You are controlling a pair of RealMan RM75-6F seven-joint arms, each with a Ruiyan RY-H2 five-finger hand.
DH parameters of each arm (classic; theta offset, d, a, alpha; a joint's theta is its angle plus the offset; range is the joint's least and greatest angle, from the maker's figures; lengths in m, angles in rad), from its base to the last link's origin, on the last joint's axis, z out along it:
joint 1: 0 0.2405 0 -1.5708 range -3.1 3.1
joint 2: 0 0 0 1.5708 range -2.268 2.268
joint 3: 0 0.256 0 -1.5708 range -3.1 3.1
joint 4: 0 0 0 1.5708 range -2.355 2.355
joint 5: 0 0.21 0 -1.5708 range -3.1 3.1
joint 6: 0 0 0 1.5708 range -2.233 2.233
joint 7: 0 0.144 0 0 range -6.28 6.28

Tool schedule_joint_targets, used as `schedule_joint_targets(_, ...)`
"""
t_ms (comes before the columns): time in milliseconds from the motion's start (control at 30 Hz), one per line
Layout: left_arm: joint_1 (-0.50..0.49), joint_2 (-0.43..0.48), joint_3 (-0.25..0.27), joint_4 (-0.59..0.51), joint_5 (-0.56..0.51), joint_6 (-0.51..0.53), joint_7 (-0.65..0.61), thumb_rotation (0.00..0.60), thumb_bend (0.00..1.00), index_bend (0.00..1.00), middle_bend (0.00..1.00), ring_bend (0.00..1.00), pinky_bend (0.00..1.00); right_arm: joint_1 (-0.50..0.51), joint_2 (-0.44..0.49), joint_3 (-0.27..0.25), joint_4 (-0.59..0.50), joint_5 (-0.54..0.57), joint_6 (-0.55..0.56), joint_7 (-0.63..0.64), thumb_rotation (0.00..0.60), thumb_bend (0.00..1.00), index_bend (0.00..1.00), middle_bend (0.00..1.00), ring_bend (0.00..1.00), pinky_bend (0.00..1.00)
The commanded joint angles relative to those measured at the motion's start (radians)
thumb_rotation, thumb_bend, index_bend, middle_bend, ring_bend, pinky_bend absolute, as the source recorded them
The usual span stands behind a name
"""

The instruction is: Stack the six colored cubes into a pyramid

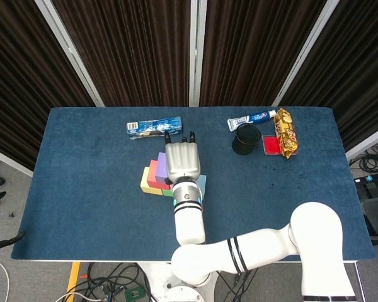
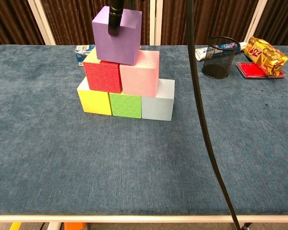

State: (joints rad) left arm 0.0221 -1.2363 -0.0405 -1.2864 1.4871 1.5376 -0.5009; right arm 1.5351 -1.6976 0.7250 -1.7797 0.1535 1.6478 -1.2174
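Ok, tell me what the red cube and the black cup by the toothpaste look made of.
Red cube: probably foam, matte; its front face shows an embossed swirl texture with no shine, though the look leaves plastic open. Black cup: looks like metal wire mesh; the table shows through its fine grid wall, under a solid rim.
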Motion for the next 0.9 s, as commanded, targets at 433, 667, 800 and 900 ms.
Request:
schedule_joint_targets(433,-0.002,-0.002,-0.001,0.01,-0.005,-0.008,-0.008,0.6,0.0,0.12,0.11,0.0,0.14,-0.001,-0.009,0.014,0.027,0.009,-0.019,-0.013,0.6,0.06,0.0,0.75,0.19,0.0)
schedule_joint_targets(667,-0.001,-0.006,-0.001,0.021,-0.009,-0.013,-0.021,0.6,0.0,0.12,0.11,0.0,0.14,0.002,-0.017,0.021,0.049,0.02,-0.035,-0.022,0.6,0.06,0.0,0.75,0.19,0.0)
schedule_joint_targets(800,-0.002,-0.007,-0.001,0.024,-0.01,-0.016,-0.025,0.6,0.0,0.12,0.11,0.0,0.14,0.003,-0.02,0.023,0.061,0.024,-0.041,-0.027,0.6,0.06,0.0,0.75,0.19,0.0)
schedule_joint_targets(900,-0.003,-0.008,0.0,0.026,-0.009,-0.019,-0.023,0.6,0.0,0.12,0.11,0.0,0.14,0.002,-0.021,0.023,0.065,0.027,-0.041,-0.029,0.6,0.06,0.0,0.75,0.19,0.0)
